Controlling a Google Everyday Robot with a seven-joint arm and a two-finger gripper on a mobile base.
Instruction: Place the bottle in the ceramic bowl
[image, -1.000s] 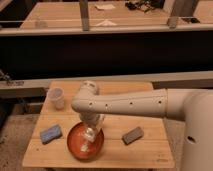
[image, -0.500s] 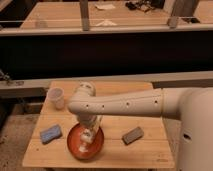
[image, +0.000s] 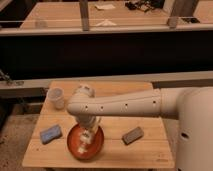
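The orange-red ceramic bowl (image: 72, 147) sits at the front middle of the wooden table (image: 115, 152). My white arm reaches in from the right, bends above the table and points down into the bowl. The gripper (image: 87, 136) is right over the bowl's centre. A slim white shape at its lower end, the bottle (image: 82, 148), lies inside the bowl's rim. I cannot tell whether the bottle rests on the dish or is still held.
A translucent plastic cup (image: 56, 98) stands at the back left of the table. A blue block (image: 50, 133) lies left of the bowl and a brown-grey block (image: 132, 134) lies to its right. Dark rails and benches run behind the table.
The arm's bend has moved a little left and down, and the gripper with the white shape has sunk lower into the bowl.
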